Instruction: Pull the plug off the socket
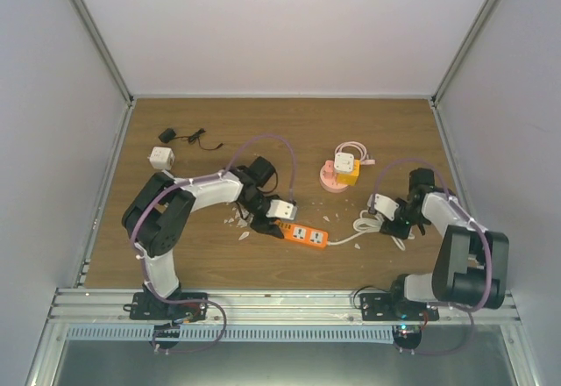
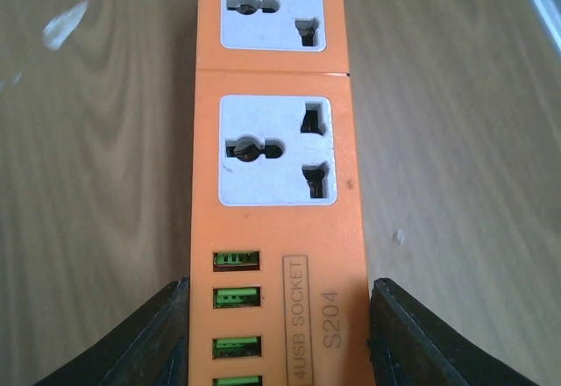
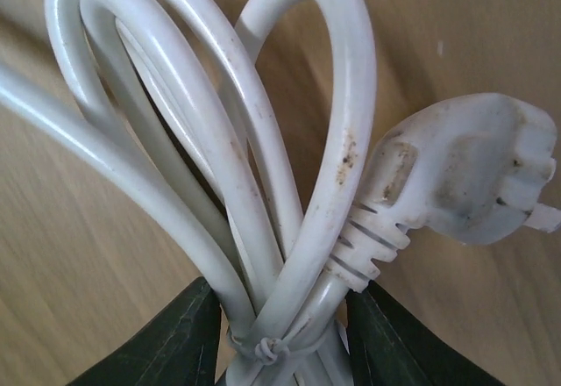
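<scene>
An orange power strip (image 1: 302, 234) lies on the wooden table near the middle. In the left wrist view the strip (image 2: 272, 228) shows two empty white sockets and a row of green USB ports. My left gripper (image 1: 263, 225) (image 2: 280, 325) grips the strip's USB end across its width, with its fingers against both sides. My right gripper (image 1: 391, 226) (image 3: 280, 325) is shut on the strip's tied white cable bundle (image 3: 263, 228). The cable's own white plug (image 3: 465, 171) hangs free to the right of the bundle, plugged into nothing.
A yellow socket cube with a white plug and cord (image 1: 345, 167) stands on a pink base at the back. A white cube adapter (image 1: 159, 157) and a black adapter with lead (image 1: 168, 135) lie back left. White scraps (image 1: 237, 222) lie by the left gripper.
</scene>
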`<action>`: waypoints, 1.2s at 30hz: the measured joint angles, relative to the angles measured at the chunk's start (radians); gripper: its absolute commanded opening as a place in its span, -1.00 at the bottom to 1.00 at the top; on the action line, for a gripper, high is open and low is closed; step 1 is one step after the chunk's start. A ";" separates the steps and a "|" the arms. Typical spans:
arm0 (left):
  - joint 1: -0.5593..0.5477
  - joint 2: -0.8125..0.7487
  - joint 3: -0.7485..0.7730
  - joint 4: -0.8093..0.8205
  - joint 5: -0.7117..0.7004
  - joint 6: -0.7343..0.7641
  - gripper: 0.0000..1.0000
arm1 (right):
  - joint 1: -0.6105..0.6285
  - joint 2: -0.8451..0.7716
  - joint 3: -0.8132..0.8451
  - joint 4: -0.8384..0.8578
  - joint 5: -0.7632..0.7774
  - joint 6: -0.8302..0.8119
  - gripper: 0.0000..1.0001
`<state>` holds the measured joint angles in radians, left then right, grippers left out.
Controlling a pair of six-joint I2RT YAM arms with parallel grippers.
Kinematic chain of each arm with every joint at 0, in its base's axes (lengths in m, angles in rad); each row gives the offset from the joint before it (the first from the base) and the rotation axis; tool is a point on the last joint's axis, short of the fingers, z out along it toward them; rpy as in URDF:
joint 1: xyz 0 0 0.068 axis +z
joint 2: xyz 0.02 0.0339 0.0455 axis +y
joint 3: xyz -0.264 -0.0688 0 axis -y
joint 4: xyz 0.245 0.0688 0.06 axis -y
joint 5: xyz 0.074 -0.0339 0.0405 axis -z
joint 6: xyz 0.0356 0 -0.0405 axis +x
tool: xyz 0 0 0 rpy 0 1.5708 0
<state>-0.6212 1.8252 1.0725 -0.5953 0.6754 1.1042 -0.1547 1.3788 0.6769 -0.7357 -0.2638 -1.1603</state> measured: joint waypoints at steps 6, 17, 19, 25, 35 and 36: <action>-0.134 0.055 0.063 0.046 0.000 -0.117 0.01 | -0.121 -0.060 -0.030 -0.053 0.077 -0.113 -0.21; -0.286 0.143 0.171 0.111 -0.009 -0.266 0.11 | -0.405 -0.065 -0.023 -0.141 0.159 -0.328 -0.14; -0.309 0.150 0.174 0.121 -0.009 -0.273 0.24 | -0.418 -0.064 -0.016 -0.164 0.172 -0.350 0.01; -0.332 0.181 0.171 0.099 -0.004 -0.294 0.65 | -0.422 -0.074 0.055 -0.278 0.133 -0.380 0.35; -0.144 0.122 0.177 0.061 0.053 -0.361 0.98 | -0.369 -0.035 0.349 -0.355 -0.194 -0.279 0.72; -0.124 0.103 0.177 0.063 0.059 -0.372 0.98 | -0.346 -0.032 0.363 -0.344 -0.227 -0.253 0.73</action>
<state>-0.7452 1.9278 1.2495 -0.5327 0.7345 0.7322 -0.5003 1.3468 1.0401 -1.0794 -0.4908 -1.4132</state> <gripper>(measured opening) 0.990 0.850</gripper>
